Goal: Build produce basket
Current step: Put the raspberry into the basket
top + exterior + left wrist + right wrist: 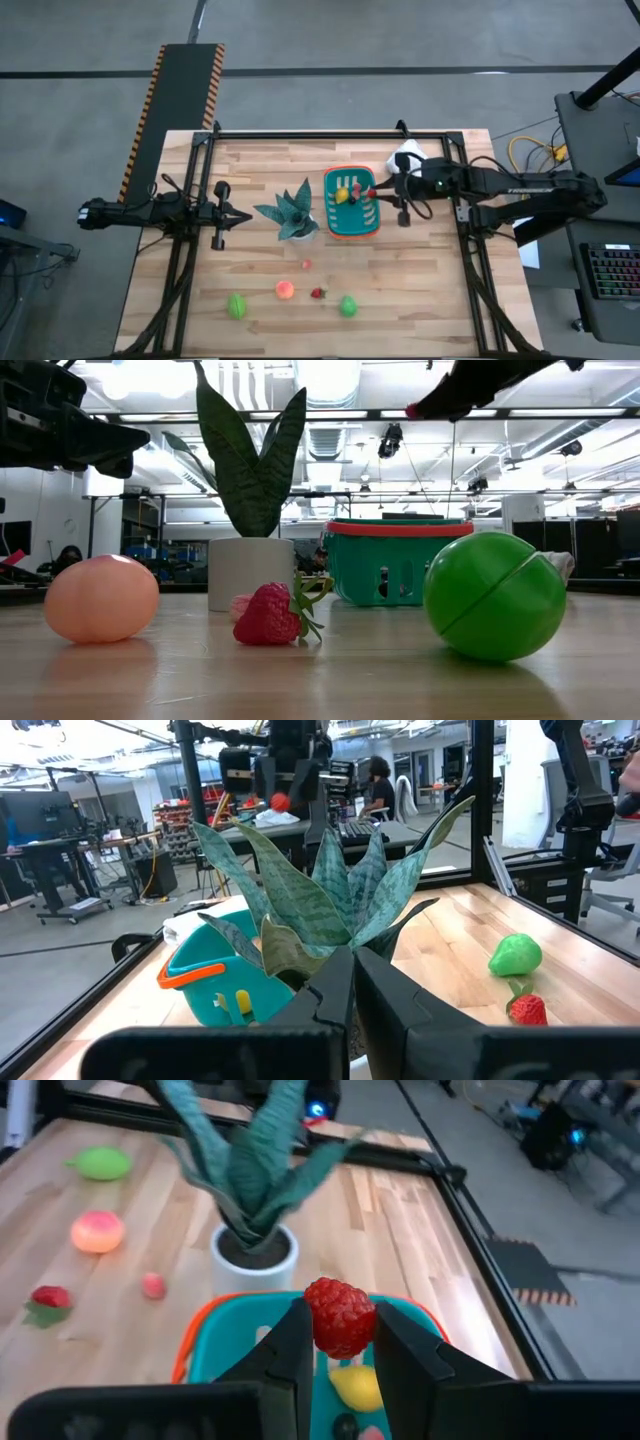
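The teal basket (352, 222) with its orange band stands right of the table's middle; a yellow toy (358, 1388) lies inside. My right gripper (340, 1330) hovers above the basket's right rim (377, 205), shut on a red raspberry (340, 1312). More produce lies near the front edge: two green pieces (236, 305) (347, 306), an orange-pink one (285, 290), a strawberry (318, 293) and a small pink piece (306, 264). My left gripper (245, 217) waits shut at the left, pointing level at the plant. My right gripper pinches the raspberry's two sides (318, 1325) between its two fingers. The fingers come from the table's right side, slanting down. The berry is lifted clear, high above the basket's inside, as the low view shows (412, 410).
A teal spiky-leaved plant in a white pot (295, 215) stands just left of the basket, between it and my left gripper. A white bag (408, 158) lies at the back right, behind my right arm. A black frame rail (330, 133) borders the table.
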